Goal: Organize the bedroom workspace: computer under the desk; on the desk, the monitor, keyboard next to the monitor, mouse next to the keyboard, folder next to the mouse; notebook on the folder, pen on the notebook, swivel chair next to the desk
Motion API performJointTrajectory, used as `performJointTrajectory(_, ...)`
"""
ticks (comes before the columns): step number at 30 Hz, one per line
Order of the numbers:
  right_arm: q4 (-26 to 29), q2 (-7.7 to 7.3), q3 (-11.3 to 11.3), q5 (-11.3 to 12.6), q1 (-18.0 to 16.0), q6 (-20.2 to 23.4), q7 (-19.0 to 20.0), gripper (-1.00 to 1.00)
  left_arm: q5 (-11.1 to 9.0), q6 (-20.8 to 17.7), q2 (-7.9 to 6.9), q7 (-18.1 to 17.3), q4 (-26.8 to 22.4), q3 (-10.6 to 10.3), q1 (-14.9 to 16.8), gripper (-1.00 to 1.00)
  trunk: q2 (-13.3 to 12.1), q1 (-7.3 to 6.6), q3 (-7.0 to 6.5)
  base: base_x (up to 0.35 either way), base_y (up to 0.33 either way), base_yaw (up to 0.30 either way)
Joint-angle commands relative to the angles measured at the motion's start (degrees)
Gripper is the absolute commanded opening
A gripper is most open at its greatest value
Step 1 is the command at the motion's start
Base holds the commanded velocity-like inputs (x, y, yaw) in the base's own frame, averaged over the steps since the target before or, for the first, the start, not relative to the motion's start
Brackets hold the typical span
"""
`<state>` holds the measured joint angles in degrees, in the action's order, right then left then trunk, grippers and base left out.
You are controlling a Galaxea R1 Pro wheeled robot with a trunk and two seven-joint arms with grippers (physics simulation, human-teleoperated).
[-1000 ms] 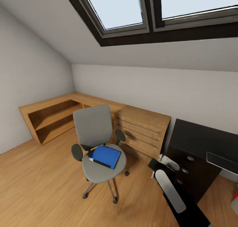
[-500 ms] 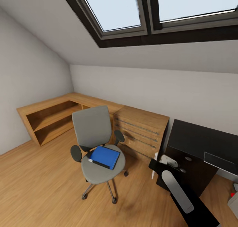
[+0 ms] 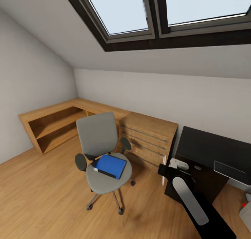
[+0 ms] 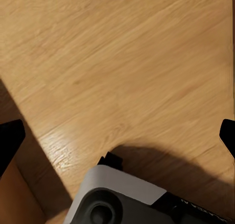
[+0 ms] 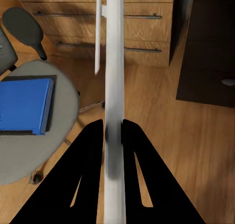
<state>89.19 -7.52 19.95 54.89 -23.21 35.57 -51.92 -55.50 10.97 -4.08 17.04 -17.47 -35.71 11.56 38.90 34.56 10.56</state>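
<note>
The swivel chair (image 3: 99, 136) stands on the wood floor, left of the desk (image 3: 209, 146). The blue folder (image 3: 111, 164) lies on its seat and shows again as the folder (image 5: 22, 105); a black flat edge peeks from under it, and I cannot tell whether that is the notebook. My right gripper (image 3: 168, 170) hovers between chair and desk, shut on the white pen (image 5: 115, 62), which stands upright as the pen (image 3: 164, 174). My left gripper (image 4: 117, 136) is open over bare floor. A monitor (image 3: 230, 170) edge and the grey computer (image 3: 246, 216) show at far right. Keyboard and mouse are out of view.
A wooden drawer chest (image 3: 150, 136) stands against the wall between chair and desk. A low wooden shelf unit (image 3: 52, 122) runs along the left corner. The sloped ceiling with a dark-framed skylight (image 3: 153, 16) hangs above. Open plank floor (image 3: 42, 193) lies in front of the chair.
The view has shifted slightly. My right forearm has swung a little to the right and the gripper sits a bit higher, the pen still in it. Chair and folder have not moved.
</note>
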Motion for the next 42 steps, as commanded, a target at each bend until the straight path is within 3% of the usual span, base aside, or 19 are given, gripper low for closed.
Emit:
performJointTrajectory(1, 0.2, -0.04, 0.2, 0.4, -0.1, 0.2, -0.5, -1.0, -0.5, 1.5, -0.05, 0.4, -0.2, -0.5, 0.0, 1.0, -0.3, -0.21, -0.09, 0.0, 0.0, 0.0)
performJointTrajectory(10, 0.1, 0.36, 0.5, 0.3, -0.1, -0.2, -0.5, -1.0, -0.5, 2.3, -0.01, 0.4, -0.2, -0.5, 0.0, 1.0, -3.9, -2.18, -1.71, 0.0, 0.0, 0.0)
performJointTrajectory(14, 0.3, 0.46, 0.7, 0.2, -0.1, -0.3, -0.5, -1.0, -0.4, 2.8, 0.93, 0.3, -0.2, -0.5, 0.0, 1.0, -3.9, -2.18, -1.71, 0.0, 0.0, -0.019)
performJointTrajectory(15, 0.3, 0.49, 0.7, 0.2, -0.1, -0.3, -0.4, -1.0, -0.4, 4.8, 1.78, 0.3, 0.6, -0.5, 0.0, 1.0, -3.9, -2.18, -1.73, 0.0, 0.0, -0.219)
performJointTrajectory(26, 0.1, 0.49, 1.0, 0.1, -0.1, -0.3, -0.2, -1.0, 1.2, 5.5, 2.05, 0.3, 1.4, -0.5, 0.0, 1.0, -3.9, -2.18, -1.8, 0.199, 0.0, -0.259)
performJointTrajectory(31, 0.1, 0.42, 3.1, 0.0, -0.1, -0.3, -0.2, -1.0, 1.6, 5.4, 2.03, 0.3, 0.2, -1.4, 0.0, 1.0, -3.9, -2.18, -1.8, 0.319, 0.0, -0.273)
performJointTrajectory(33, 0.1, 0.4, 3.4, -0.1, -0.1, -0.3, -0.2, -1.0, 1.8, 5.0, 2.13, 0.4, -2.7, -1.8, 0.0, 1.0, -3.9, -2.18, -1.77, 0.321, 0.0, -0.272)
performJointTrajectory(35, 0.1, 0.33, 3.7, -0.2, -0.1, -0.3, -0.2, -1.0, 3.6, 3.7, 2.16, 0.6, -8.7, -2.0, 0.0, 1.0, -3.9, -2.18, -1.72, 0.321, -0.023, -0.265)
performJointTrajectory(36, -0.1, 0.13, 3.8, -0.4, -0.1, -0.3, -0.2, -1.0, 9.6, -8.4, 2.23, 3.7, -23.5, -1.9, 0.0, 1.0, -3.9, -2.18, -1.66, 0.322, -0.064, -0.202)
performJointTrajectory(39, -0.2, 0.08, 3.7, -1.3, -0.1, -0.3, -0.2, -1.0, 10.8, -13.9, 2.49, 8.1, -32.0, -1.8, 0.0, 1.0, -3.9, -2.18, -1.52, 0.322, -0.069, -0.153)
performJointTrajectory(40, -0.3, 0.08, 3.7, -2.9, -0.1, -0.3, -0.2, -1.0, 11.1, -15.4, 2.9, 10.4, -36.0, -1.8, 0.0, 1.0, -3.9, -2.18, -1.5, 0.322, -0.094, -0.052)
performJointTrajectory(42, -0.3, 0.11, 3.7, -4.8, -0.1, -0.3, -0.2, -1.0, 11.3, -16.2, 3.52, 11.7, -39.0, -1.8, 0.0, 1.0, -3.9, -2.18, -1.48, 0.322, -0.105, -0.034)
